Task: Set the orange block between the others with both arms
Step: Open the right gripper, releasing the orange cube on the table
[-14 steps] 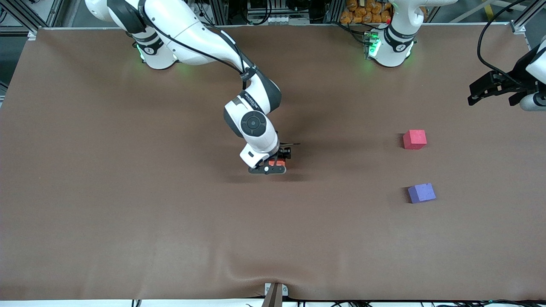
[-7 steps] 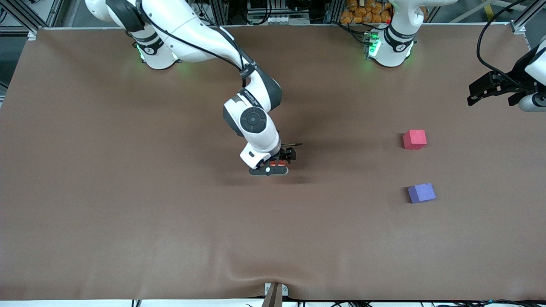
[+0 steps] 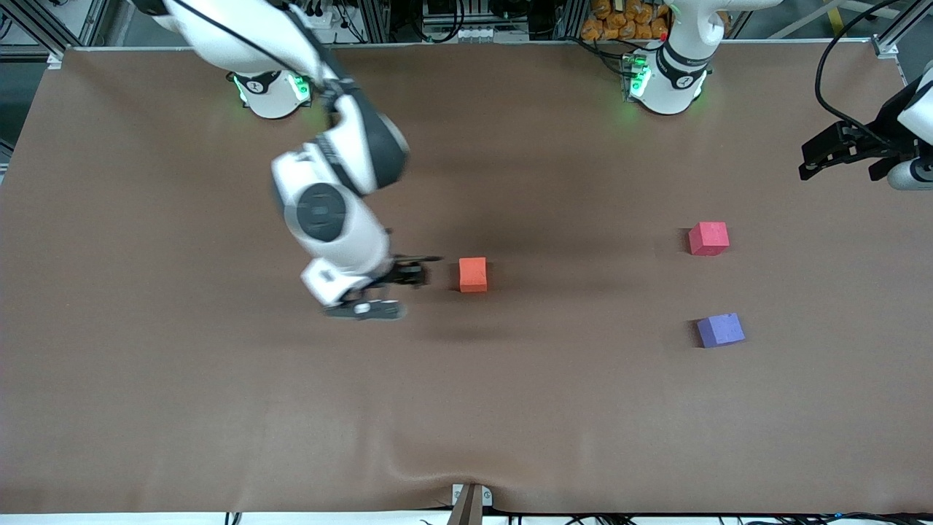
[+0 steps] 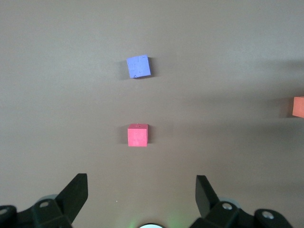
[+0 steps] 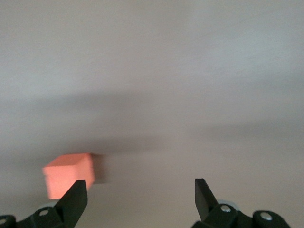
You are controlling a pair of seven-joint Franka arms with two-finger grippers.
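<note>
Front view: the orange block (image 3: 473, 274) rests on the bench (image 3: 219, 408), well apart from the red block (image 3: 708, 238) and the purple block (image 3: 720, 329), toward the right arm's end from them. The right end effector (image 3: 393, 288), open and empty, hangs just beside the orange block. The left end effector (image 3: 838, 149) waits open near the bench edge.

Left wrist view: open fingers (image 4: 76, 192) frame the red block (image 4: 137, 135); purple block (image 4: 138, 66) and orange block (image 4: 298, 106) also show.

Right wrist view: open fingers (image 5: 76, 199); orange block (image 5: 69, 174) beside one.

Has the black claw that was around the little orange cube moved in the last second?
Yes. The right gripper let go and backed away from the orange foam cube, toward its own end of the table.
</note>
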